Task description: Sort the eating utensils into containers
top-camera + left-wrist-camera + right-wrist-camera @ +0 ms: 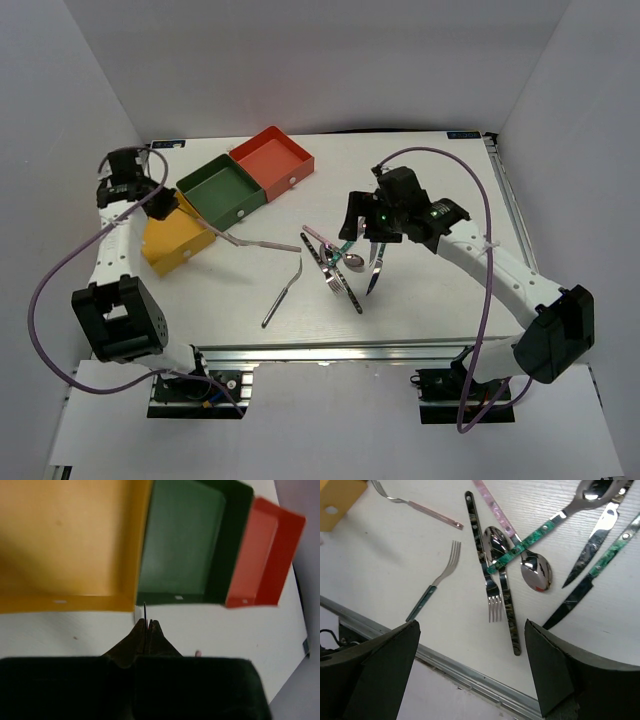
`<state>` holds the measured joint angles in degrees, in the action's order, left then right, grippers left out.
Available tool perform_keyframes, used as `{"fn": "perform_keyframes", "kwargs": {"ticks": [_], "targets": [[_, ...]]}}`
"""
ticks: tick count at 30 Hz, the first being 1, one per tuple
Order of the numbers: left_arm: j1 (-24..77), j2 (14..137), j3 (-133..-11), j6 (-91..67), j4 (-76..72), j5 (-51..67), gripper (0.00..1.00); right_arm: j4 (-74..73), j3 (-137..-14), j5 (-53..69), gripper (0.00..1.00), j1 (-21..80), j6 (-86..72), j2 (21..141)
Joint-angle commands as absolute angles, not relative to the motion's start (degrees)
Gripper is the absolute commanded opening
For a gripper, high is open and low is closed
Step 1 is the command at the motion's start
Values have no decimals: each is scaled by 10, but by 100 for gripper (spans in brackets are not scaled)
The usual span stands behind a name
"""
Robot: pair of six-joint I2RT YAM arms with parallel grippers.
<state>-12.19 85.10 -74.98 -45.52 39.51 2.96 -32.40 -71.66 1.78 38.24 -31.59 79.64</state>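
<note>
The yellow [175,240], dark green [222,188] and red-orange [272,157] trays stand in a row at the back left and look empty in the left wrist view [65,540]. My left gripper [147,622], over the yellow tray's near edge [165,205], is shut on a thin dark utensil seen edge-on. My right gripper [470,665] is wide open and empty above a crossed pile of forks, spoons and knives [345,262]. A dark-handled fork [485,555] and a pink-handled spoon [536,572] lie in it.
A teal-handled fork [437,582] lies alone left of the pile. A pink-handled fork [415,505] lies beside the yellow tray. Two knives [590,587] lie at the pile's right. The table's metal front rail [470,672] runs along its front edge.
</note>
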Motion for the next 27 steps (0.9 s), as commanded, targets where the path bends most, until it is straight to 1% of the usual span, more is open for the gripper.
{"fn": "perform_keyframes", "kwargs": {"ticks": [1, 6, 10, 13, 20, 21, 23, 27], "targets": [[-169, 867, -780, -476, 427, 16, 0, -359, -719, 24, 89, 378, -292, 776], [-257, 935, -830, -511, 397, 8, 0, -369, -709, 43, 89, 377, -281, 774], [-272, 987, -851, -518, 377, 8, 0, -372, -708, 56, 89, 377, -276, 773], [-276, 1025, -879, -522, 372, -17, 0, -376, -707, 61, 89, 377, -272, 773], [-277, 1060, -913, -532, 359, -25, 0, -381, -708, 68, 89, 377, -265, 775], [-277, 1060, -911, -530, 358, -29, 2, -380, -708, 68, 89, 377, -265, 776], [-277, 1058, -904, -529, 350, -35, 9, -380, -708, 70, 89, 377, -265, 777], [-277, 1063, -897, -529, 349, -40, 15, -378, -709, 71, 89, 377, -265, 780]]}}
